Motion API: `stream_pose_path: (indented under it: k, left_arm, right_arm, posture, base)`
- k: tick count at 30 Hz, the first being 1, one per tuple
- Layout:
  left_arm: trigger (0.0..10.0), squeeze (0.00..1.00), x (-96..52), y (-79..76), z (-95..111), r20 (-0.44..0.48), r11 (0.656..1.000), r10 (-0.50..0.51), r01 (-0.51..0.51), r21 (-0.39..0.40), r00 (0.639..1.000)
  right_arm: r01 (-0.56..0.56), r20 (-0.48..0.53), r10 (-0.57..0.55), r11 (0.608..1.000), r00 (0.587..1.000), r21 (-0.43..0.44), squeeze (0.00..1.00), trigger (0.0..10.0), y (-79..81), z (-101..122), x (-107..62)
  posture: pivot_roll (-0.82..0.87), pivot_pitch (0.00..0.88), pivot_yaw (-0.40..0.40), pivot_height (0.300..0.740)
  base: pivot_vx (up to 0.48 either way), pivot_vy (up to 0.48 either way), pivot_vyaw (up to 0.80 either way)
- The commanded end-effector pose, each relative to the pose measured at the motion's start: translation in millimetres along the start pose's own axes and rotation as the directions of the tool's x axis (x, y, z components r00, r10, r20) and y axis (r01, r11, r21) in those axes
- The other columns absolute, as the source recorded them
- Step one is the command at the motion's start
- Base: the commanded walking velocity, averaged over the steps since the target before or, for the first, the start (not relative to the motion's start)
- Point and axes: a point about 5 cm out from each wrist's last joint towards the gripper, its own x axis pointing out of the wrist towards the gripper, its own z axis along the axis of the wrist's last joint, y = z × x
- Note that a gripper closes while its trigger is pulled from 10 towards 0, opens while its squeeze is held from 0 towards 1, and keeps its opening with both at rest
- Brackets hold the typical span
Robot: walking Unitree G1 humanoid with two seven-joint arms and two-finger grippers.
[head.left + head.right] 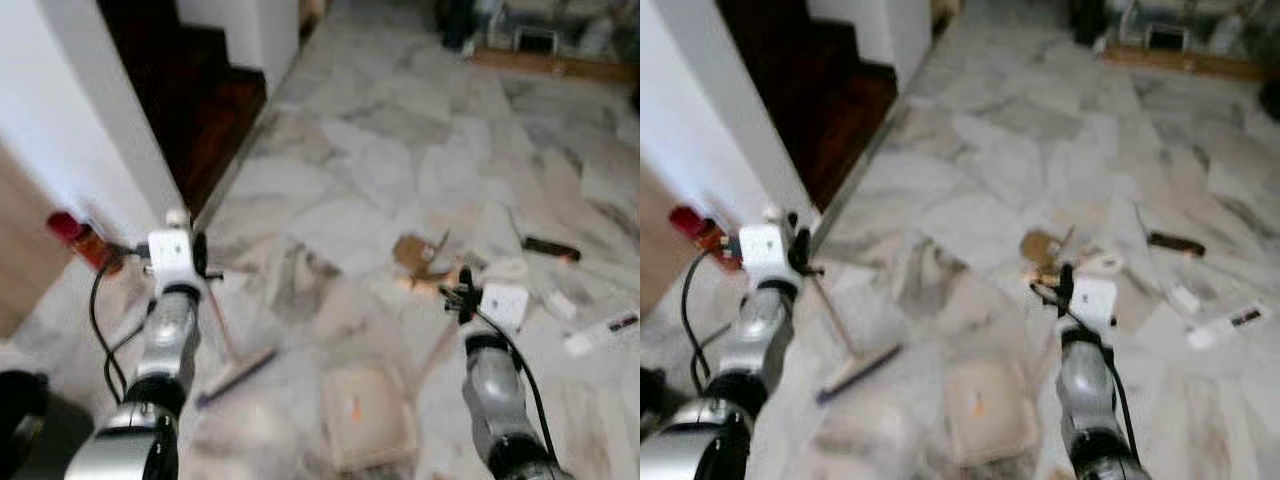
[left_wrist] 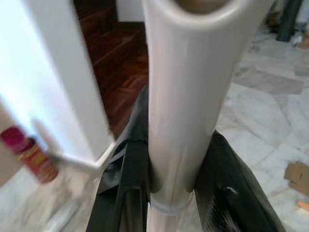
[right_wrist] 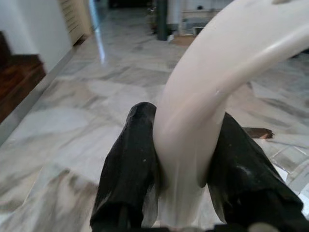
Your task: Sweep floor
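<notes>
Left claw point(image 2: 171, 193) grips a broom handle point(image 2: 193, 96), right claw point(image 3: 186, 179) a dustpan handle point(image 3: 212, 96), above littered marble floor point(image 1: 400, 150).

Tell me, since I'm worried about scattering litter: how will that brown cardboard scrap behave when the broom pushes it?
The cardboard scrap looks thin and torn, so probably light and floppy. On the smooth marble floor it should slide readily, perhaps flipping rather than rolling.

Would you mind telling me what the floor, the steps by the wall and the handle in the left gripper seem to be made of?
The floor looks like polished marble: pale slabs with grey veining and a sheen. The steps seem dark varnished wood, reddish-brown with a gloss. The handle in the left gripper appears to be smooth cream plastic, or possibly painted metal; it is glossy with soft highlights.
</notes>
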Motion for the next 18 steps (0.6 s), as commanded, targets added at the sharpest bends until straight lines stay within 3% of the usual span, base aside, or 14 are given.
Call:
stream_pose_path:
  k: [1, 6, 11, 18]
  left_arm:
    - [10.0, 0.00, 4.6, -6.7, 10.9, 0.044, 1.000, -0.020, 0.021, -0.023, 0.999]
    - [10.0, 0.00, 5.3, -5.0, 11.5, 0.044, 1.000, -0.016, 0.017, -0.020, 0.999]
    - [10.0, 0.00, 6.6, -3.8, 14.1, 0.052, 1.000, -0.010, 0.011, -0.018, 0.999]
    - [10.0, 0.00, 7.3, -4.8, 15.7, 0.058, 1.000, -0.009, 0.011, -0.025, 0.998]
  right_arm:
    - [0.009, 0.018, -0.009, 1.000, 1.000, -0.013, 0.00, 10.0, -4.4, 4.3, 2.5]
    - [0.009, 0.005, -0.009, 1.000, 1.000, -0.003, 0.00, 10.0, -3.6, 3.4, 3.2]
    - [-0.002, 0.003, 0.002, 1.000, 1.000, 0.001, 0.00, 10.0, -1.7, 3.3, 3.0]
    - [-0.008, 0.014, 0.008, 1.000, 1.000, -0.005, 0.00, 10.0, -0.1, 6.0, 4.7]
  posture:
    - [-0.05, 0.139, 0.004, 0.740]
    - [-0.05, 0.141, 0.008, 0.740]
    - [-0.04, 0.142, 0.005, 0.740]
    - [-0.04, 0.143, 0.001, 0.740]
  base:
    - [0.480, 0.000, 0.00]
    - [0.480, 0.000, 0.00]
    - [0.480, 0.000, -0.70]
    - [0.480, 0.000, 0.00]
